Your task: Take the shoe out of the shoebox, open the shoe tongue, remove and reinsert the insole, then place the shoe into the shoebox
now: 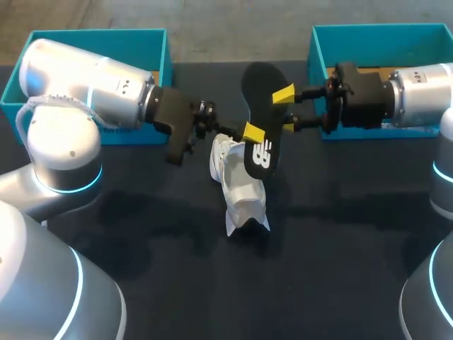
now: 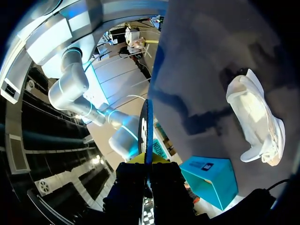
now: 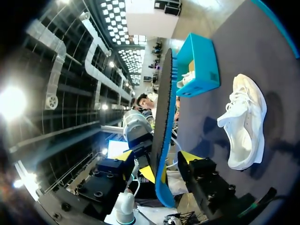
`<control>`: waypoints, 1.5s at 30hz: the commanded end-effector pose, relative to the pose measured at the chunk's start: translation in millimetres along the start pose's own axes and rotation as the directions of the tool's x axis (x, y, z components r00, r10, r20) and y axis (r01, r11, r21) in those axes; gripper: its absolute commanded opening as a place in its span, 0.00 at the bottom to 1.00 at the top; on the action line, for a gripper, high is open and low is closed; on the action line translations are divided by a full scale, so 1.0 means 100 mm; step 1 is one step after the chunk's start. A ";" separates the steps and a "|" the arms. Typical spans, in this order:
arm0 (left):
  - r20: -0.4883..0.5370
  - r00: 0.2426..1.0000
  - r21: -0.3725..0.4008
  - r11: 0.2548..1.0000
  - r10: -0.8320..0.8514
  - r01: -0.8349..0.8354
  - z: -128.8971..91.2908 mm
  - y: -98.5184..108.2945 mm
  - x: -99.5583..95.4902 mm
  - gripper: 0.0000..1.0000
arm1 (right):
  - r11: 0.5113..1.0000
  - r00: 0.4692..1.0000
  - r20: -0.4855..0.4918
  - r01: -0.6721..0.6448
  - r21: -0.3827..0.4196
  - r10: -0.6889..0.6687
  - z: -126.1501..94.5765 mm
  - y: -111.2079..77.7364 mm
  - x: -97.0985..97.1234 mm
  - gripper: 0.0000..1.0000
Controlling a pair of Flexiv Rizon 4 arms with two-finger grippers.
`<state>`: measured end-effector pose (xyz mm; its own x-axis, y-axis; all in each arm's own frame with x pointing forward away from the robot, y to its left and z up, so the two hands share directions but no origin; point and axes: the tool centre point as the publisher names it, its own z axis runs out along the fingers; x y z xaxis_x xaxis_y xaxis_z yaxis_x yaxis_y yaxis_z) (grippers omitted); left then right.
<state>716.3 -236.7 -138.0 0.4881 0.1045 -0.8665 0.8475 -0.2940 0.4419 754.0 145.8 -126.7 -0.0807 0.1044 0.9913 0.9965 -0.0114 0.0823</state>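
Observation:
A black insole (image 1: 262, 81) with a blue underside hangs in the air above the table, tilted on edge. My left gripper (image 1: 249, 133) is shut on its lower part; the left wrist view shows the insole (image 2: 146, 126) edge-on, rising from between that gripper's (image 2: 147, 161) fingers. My right gripper (image 1: 285, 111) comes in from the right and stands open, one yellow tip on each side of the insole (image 3: 164, 103) without touching it. The white shoe (image 1: 237, 180) (image 2: 255, 122) (image 3: 243, 122) lies on the dark table below the insole, held by neither gripper.
One teal shoebox (image 1: 152, 42) stands at the back left behind my left arm, another (image 1: 333, 42) at the back right behind my right arm. In the right wrist view a teal box (image 3: 199, 61) stands beyond the shoe.

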 end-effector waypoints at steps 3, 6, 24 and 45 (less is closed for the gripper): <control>0.005 1.000 -0.001 1.000 0.000 0.000 0.09 0.00 0.01 0.00 | 1.000 1.000 -0.004 0.000 0.009 0.000 0.03 0.03 -0.01 0.45; 0.008 1.000 -0.004 1.000 -0.003 0.003 0.10 -0.01 0.01 0.00 | 1.000 1.000 -0.004 -0.002 0.009 0.002 0.02 0.02 -0.02 0.39; -0.016 0.998 -0.007 0.998 -0.054 0.054 0.04 -0.07 0.01 1.00 | 1.000 1.000 0.000 -0.006 0.008 0.006 0.02 0.08 -0.08 0.00; -0.377 0.819 -0.018 0.888 -0.432 0.459 -0.47 0.08 -0.03 1.00 | 0.996 0.995 0.045 -0.093 -0.003 0.093 0.09 0.12 -0.47 0.00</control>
<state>729.6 -200.3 -133.4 0.1347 0.4359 -0.8898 0.9769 -0.2087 0.0456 769.9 146.0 -170.7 0.0085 0.1395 0.9902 0.9997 -0.0220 -0.0054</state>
